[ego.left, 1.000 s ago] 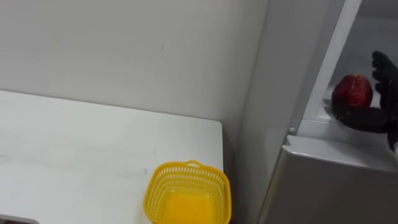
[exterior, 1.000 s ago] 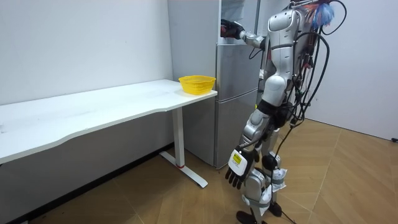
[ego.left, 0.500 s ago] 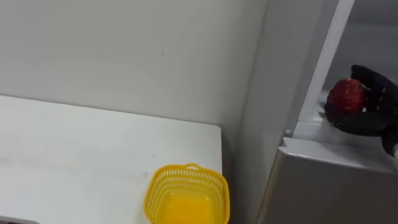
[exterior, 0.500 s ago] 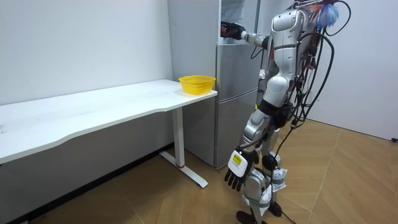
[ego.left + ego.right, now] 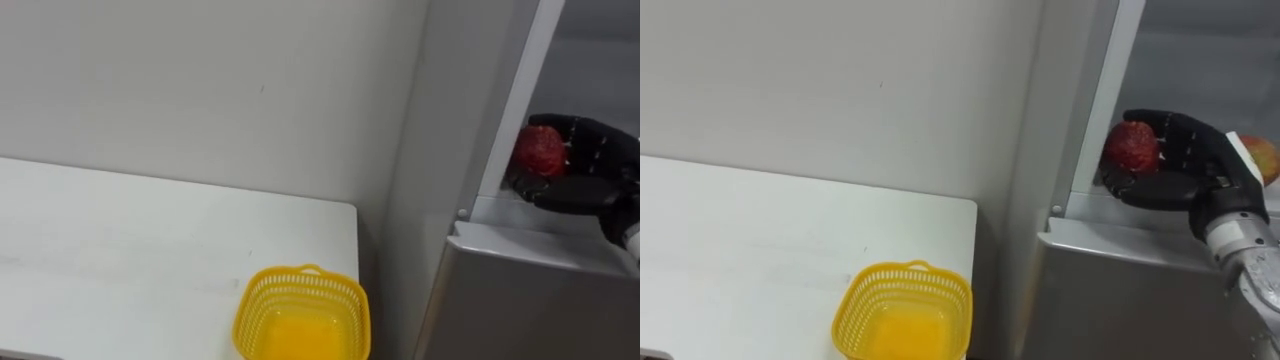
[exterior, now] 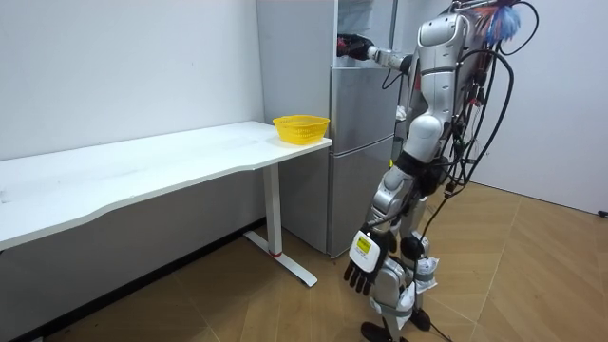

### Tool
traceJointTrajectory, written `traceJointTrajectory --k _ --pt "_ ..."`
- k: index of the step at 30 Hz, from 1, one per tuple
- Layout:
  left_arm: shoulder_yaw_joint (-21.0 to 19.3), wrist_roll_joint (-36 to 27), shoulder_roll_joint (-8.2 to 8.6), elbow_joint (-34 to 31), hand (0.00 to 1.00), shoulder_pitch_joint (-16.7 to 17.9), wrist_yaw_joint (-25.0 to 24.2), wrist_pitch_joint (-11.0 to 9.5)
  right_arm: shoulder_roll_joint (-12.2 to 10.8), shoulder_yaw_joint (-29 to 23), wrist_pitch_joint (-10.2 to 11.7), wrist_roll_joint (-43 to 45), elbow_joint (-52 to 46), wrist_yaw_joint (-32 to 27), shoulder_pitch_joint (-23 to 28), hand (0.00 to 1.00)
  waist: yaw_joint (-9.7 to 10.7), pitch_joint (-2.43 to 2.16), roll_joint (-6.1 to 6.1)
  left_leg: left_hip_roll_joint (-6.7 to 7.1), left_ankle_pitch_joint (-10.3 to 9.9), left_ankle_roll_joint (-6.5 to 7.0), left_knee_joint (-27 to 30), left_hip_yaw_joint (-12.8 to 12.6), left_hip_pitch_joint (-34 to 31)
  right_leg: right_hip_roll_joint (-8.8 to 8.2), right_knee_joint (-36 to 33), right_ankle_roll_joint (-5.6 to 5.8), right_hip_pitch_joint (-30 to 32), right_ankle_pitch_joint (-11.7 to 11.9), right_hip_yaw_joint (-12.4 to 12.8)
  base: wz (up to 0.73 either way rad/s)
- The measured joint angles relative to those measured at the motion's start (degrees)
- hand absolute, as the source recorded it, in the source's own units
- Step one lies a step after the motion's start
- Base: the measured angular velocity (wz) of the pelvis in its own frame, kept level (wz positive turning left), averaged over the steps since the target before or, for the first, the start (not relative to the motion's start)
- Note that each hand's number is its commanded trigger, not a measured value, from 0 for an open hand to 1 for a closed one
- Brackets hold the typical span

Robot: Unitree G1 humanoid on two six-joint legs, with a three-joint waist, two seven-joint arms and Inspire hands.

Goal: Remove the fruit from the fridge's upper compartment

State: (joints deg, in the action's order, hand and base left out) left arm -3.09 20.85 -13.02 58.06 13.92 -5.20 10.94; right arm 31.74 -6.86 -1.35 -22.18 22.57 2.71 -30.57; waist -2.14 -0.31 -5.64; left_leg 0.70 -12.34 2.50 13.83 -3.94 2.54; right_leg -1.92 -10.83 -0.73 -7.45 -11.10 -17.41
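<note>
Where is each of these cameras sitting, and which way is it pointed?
Left eye view: on the robot's head, looking down at the yellow plastic mesh basket on the white table and the open grey fridge; its black right hand holds a round red fruit.
Right eye view: beside it on the head, same scene and hand.
Room view: standing off in the room, seeing the robot from the shoulders down at the fridge, left hand hanging low.
All share basket, fridge and right hand.
</note>
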Motion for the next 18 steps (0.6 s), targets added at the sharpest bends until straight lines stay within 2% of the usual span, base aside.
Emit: traceJointTrajectory --k 9,11,14,18 --pt "0.03 0.12 0.0 -0.67 0.0 0.32 0.07 0.03 -0.08 0.65 -0.08 -1.23 -0.75 -0.86 0.01 1.0 0.1 -0.04 0.08 0.0 0.01 -0.01 -0.01 0.03 0.03 0.03 0.03 0.0 -0.11 0.0 0.12 0.0" --pt "0.01 0.09 0.01 -0.78 0.0 0.29 0.14 0.01 -0.34 0.59 -1.05 -0.91 -3.61 -2.79 1.06 1.0 0.24 -0.17 0.32 0.0 0.01 -0.01 -0.01 0.03 -0.16 0.03 0.08 0.0 0.12 0.0 0.06 0.0" --pt "0.01 0.1 0.46 -0.74 0.0 0.11 0.66 -0.18 -1.74 0.25 -1.28 2.85 -10.45 -6.45 4.13 1.0 0.35 -0.53 0.97 0.0 0.0 0.01 -0.06 -0.44 -0.53 -0.02 0.01 0.03 0.63 0.04 0.32 -0.01" --pt "0.04 -0.08 1.04 -0.62 0.0 0.36 2.9 -0.64 -4.93 -0.16 -1.19 4.73 -19.35 -9.97 8.67 1.0 0.46 -0.37 2.41 -0.07 0.01 0.01 -0.62 -0.95 -0.12 0.04 0.01 0.03 0.83 0.04 1.46 -0.1"
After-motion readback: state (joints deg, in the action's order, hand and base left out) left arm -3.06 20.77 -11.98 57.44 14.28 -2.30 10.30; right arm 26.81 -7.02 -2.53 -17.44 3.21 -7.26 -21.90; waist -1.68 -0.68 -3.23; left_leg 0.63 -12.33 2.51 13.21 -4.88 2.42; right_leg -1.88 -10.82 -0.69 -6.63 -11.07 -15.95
